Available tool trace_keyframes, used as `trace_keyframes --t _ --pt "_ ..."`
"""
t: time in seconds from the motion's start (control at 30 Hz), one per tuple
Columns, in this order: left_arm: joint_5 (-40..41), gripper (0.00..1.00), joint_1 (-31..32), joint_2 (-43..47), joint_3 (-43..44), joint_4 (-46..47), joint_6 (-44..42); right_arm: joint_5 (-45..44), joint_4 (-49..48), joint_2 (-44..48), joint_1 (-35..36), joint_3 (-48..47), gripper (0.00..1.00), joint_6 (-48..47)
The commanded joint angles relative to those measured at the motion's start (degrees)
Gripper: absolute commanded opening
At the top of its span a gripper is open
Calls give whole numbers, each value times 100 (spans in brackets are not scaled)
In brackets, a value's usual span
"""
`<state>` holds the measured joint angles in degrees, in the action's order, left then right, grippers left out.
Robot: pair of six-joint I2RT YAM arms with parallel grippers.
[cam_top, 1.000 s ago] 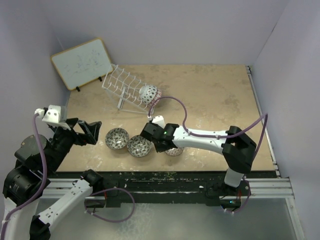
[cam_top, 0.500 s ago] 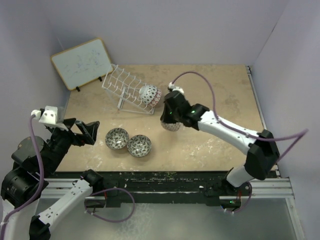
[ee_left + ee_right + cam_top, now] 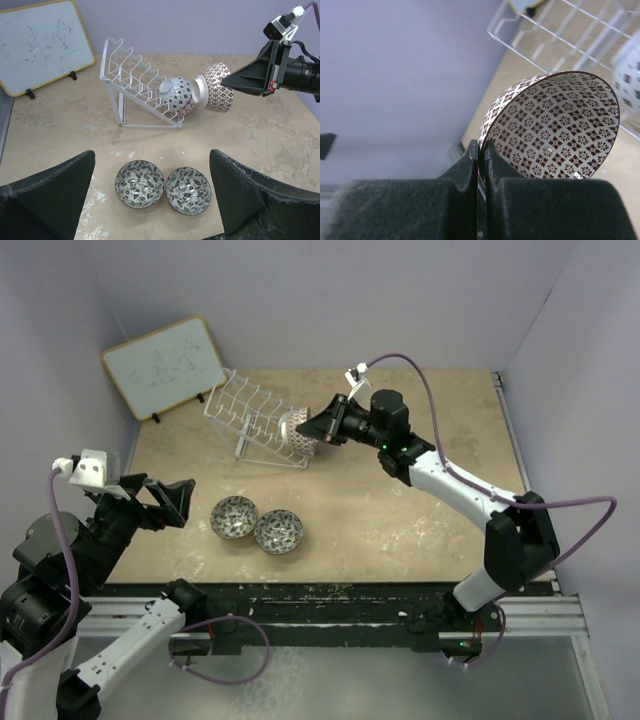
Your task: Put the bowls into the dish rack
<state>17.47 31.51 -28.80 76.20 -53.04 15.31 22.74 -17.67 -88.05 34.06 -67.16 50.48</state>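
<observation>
Because a bowl only sits in those prongs when it stands on edge, the right gripper (image 3: 481, 150) carries the red-brown bowl (image 3: 218, 93) tipped on its side, with its fingers pinching the rim between them. One finger is inside the bowl and one outside. The bowl's foot points toward the dish rack (image 3: 135, 75), which stands at about eleven o'clock on the tabletop (image 3: 260, 135). The bowl hangs just at the three o'clock side of the racked bowl (image 3: 176, 94), which leans on edge in the low end of the wires. I can't tell whether the two touch.

That rim grip looks chosen so the bowl can slide in next to its neighbour without the fingers fouling the wire. The whiteboard (image 3: 40, 45) stands behind the rack at ten o'clock, out of the way.

The left gripper (image 3: 180, 503) hovers with its fingers spread wide and nothing in them. It faces the left grey-black bowl (image 3: 139, 183) and the right grey-black bowl (image 3: 188, 190), which sit mouth-up side by side at seven o'clock. I'd guess they are next in line. I can't spot a fifth bowl.
</observation>
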Motion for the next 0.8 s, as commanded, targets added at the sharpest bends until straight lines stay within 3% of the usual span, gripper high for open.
trace_keyframes --t 0.0,0.23,0.47,0.6,0.77 --pt "81 99 -22 -155 211 45 -83 1207 -2630 -201 -212 -46 0 1071" --pt "106 99 -22 -230 279 14 -90 1548 -5465 -1187 -453 18 0 2841" --pt "89 99 -22 -318 342 -14 -125 1301 -8319 -2694 -625 -481 0 4845" --pt "80 99 -22 -321 358 -38 -106 926 -9174 -3325 -718 -797 0 5509" --pt "88 99 -22 -311 336 -83 -81 776 -9275 -3566 -760 -993 0 5527"
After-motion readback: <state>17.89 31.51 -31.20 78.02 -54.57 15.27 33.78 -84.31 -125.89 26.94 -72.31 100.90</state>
